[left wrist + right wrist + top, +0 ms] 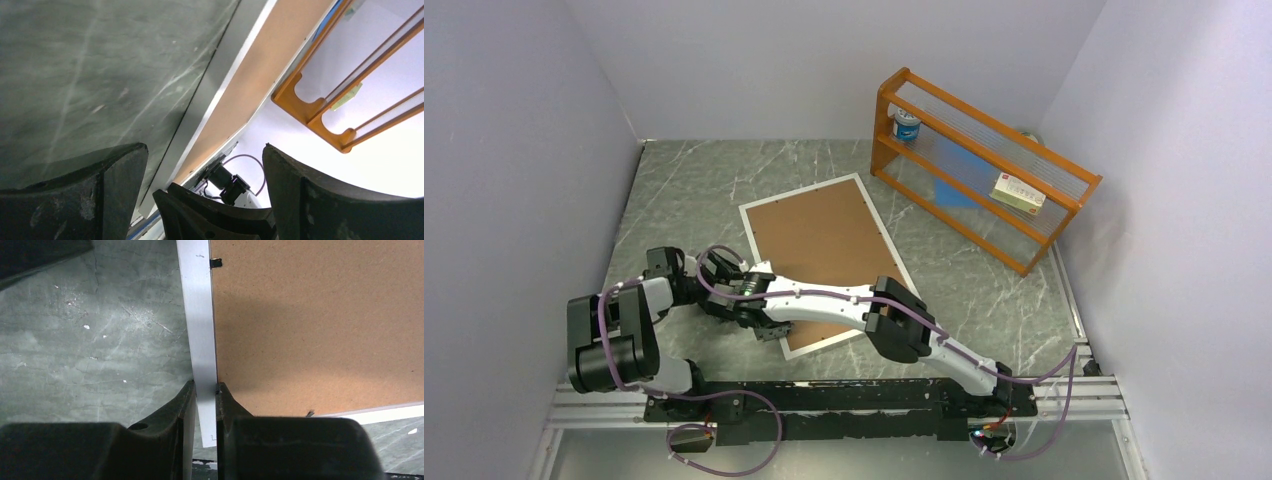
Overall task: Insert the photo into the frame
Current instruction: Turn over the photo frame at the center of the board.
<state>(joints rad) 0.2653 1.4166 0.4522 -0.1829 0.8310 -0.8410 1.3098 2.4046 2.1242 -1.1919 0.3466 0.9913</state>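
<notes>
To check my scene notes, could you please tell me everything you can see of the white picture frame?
The frame is a white rectangle with a narrow, flat border, lying askew on the marbled table. A brown backing board fills its centre, with small black clips at the inner edge. The right gripper has its jaws closed across the border near a corner.

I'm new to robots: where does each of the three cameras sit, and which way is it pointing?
Top external: fixed high behind the robot, looking down on the table; the left arm and right arm show, bases included.
Left wrist: on the left arm, looking low across the table toward the rack; the open left gripper shows.
Right wrist: on the right arm, looking down; the right gripper clamps the frame at its white edge.
Shared: all three show the frame and backing board.
</notes>
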